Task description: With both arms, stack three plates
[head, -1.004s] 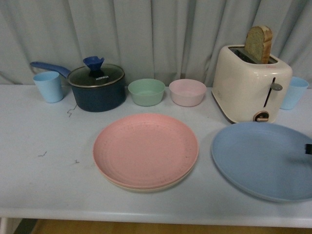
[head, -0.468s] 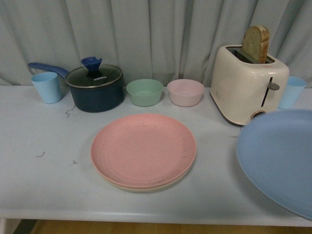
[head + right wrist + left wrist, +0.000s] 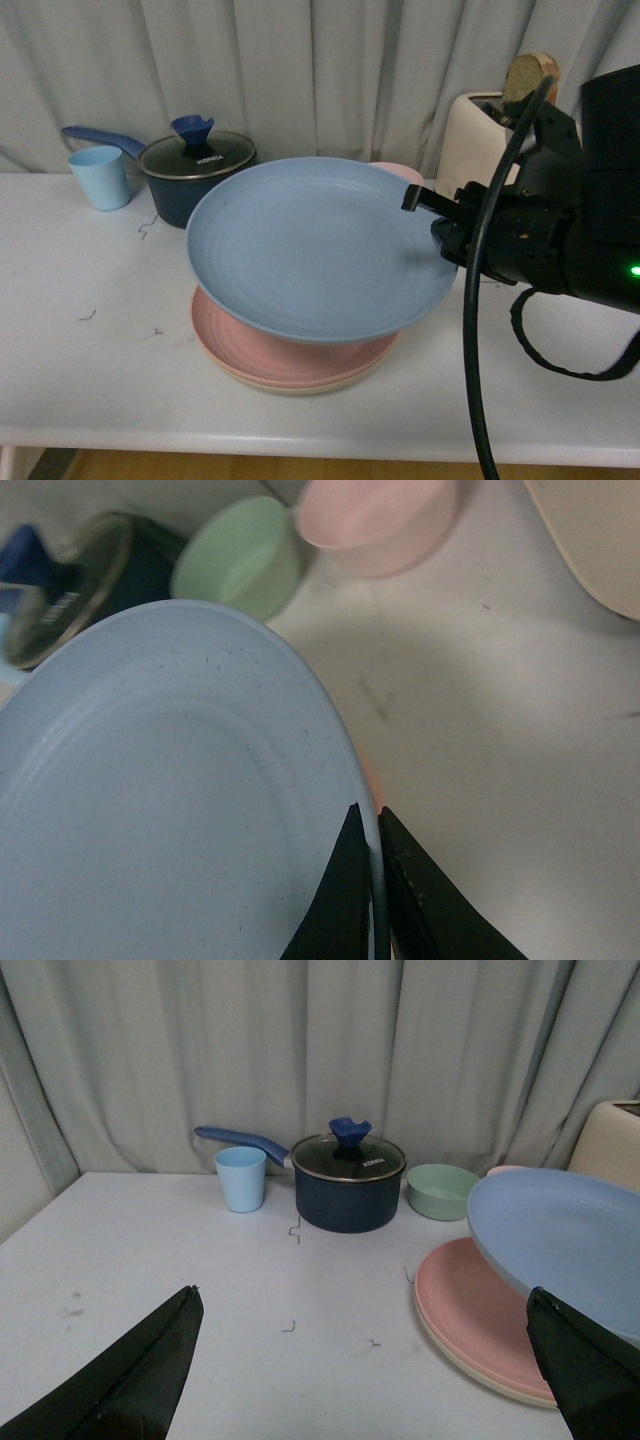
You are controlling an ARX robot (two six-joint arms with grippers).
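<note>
Blue plate hides the bowls; toaster mostly behind right arm

One mark only: small white brand lettering on the glass lid of the dark blue pot, just below the lid's blue knob. Too small to spell with certainty. Nothing else carries readable text.

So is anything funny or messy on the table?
Not much. The blue plate hangs tilted in the air over the pink plate because the right gripper pinches its rim. A few small dark marks are on the table. Nothing looks spilled or broken.
</note>
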